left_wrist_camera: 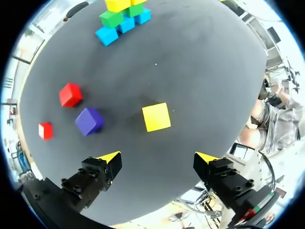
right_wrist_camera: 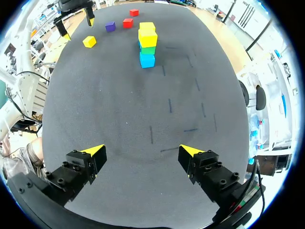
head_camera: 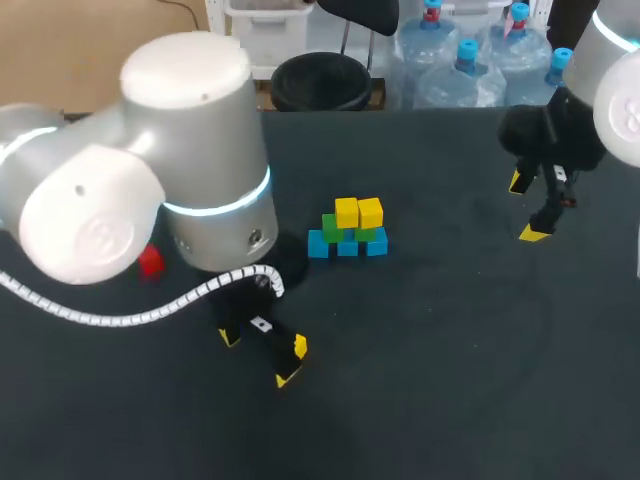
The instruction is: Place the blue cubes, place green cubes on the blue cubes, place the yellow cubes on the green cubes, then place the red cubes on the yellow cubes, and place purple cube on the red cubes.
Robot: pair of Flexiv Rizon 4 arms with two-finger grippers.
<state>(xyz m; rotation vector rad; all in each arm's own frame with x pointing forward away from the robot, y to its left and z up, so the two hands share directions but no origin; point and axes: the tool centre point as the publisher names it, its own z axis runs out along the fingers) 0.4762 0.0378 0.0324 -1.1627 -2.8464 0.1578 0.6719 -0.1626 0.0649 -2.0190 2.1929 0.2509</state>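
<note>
A pyramid stands mid-table: blue cubes at the bottom, green cubes on them, two yellow cubes on top. The pyramid lies far ahead of my left gripper, which is open above the table. A loose yellow cube sits just ahead of its fingers. A purple cube and two red cubes lie off to one side. My right gripper is open and empty, far from the pyramid. In the head view it hangs at the back right.
My left arm's big elbow hides much of the table's left side in the head view; one red cube peeks out beside it. Bare dark mat spreads between the pyramid and the front right.
</note>
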